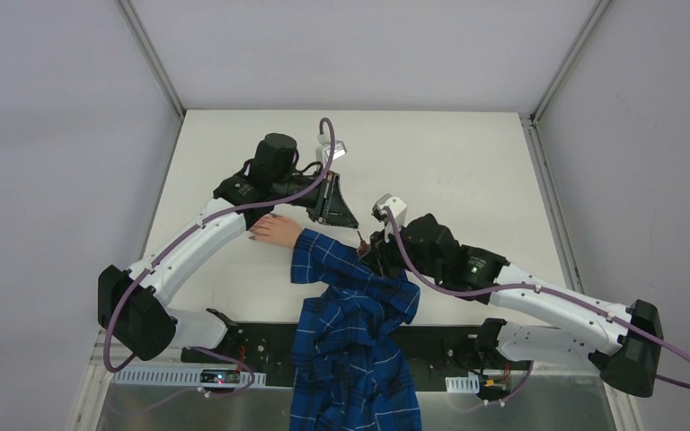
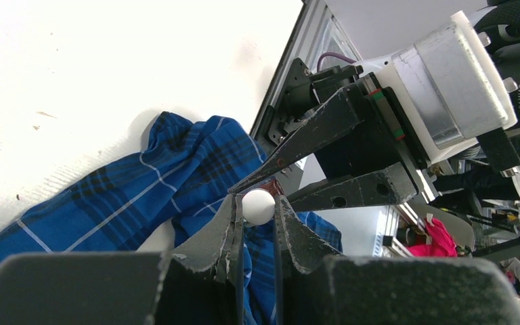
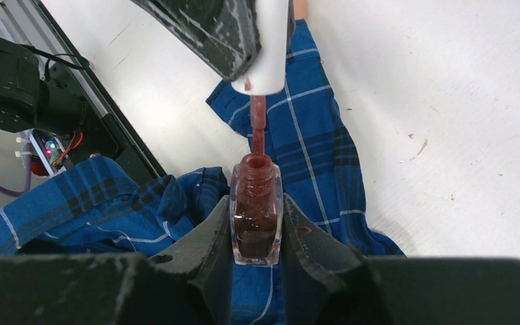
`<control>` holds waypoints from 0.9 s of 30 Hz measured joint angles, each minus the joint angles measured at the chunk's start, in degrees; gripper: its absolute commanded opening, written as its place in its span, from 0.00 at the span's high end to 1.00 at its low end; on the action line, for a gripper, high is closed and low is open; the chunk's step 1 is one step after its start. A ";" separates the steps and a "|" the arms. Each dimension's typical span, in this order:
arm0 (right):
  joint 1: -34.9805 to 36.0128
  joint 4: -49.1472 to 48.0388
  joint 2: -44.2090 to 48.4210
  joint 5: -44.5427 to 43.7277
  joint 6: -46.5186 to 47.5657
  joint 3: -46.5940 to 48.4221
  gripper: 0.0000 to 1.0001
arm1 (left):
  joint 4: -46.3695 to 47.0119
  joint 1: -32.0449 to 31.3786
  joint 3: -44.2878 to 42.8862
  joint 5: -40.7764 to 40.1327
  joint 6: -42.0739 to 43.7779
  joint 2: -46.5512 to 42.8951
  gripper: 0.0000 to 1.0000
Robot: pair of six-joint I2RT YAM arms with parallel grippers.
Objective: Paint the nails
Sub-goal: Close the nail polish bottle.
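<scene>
Nails: sat as tiny dark tips on the fingers of the pale hand, flat on the table, left of both grippers and touched by neither; too small from above for any judgement of coating.
Hand: looked soft and light, probably free to slide under a push; stuck out of the blue plaid sleeve.
Left gripper: closed tight on the white cap, gripped across its round sides, lower end left bare.
Brush: hung from the cap, wet red stem down in the bottle neck; tip hidden inside.
Right gripper: clamped on the bottle, pressed against two flat glass sides, neck up, over the sleeve.
Bottle handling: judged hard, smooth, slippery and breakable; best kept upright in a low, square hold, as here.
Cap handling: judged light and stiff; best held high, clear of the stem.
Nail handling: judged hard little surfaces, fit only for a light stroke; not things to grasp; worth steadying at the wrist or sleeve against sliding.
Risk: drips on cloth or table during the carry across; smeared skin from too much pressure.
</scene>
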State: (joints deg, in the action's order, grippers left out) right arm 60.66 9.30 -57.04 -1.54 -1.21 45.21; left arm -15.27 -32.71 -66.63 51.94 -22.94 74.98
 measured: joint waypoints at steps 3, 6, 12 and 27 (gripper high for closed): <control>0.00 0.00 -0.07 0.00 0.02 0.35 1.00 | 0.00 0.00 0.00 0.02 0.00 0.07 1.00; 0.00 -0.04 -0.07 0.00 0.07 0.59 1.00 | 0.00 0.00 0.00 0.04 0.00 0.15 1.00; 0.00 -0.04 -0.35 0.00 0.20 0.66 1.00 | 0.02 0.00 0.00 0.09 0.00 0.72 1.00; -0.17 -0.02 -1.20 -0.20 0.85 1.60 1.00 | 0.02 -0.70 0.02 0.37 0.00 0.87 1.00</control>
State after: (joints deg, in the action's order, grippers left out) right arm 60.49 9.28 -58.24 -1.74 -0.36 46.81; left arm -15.25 -33.41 -66.61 52.31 -22.94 75.85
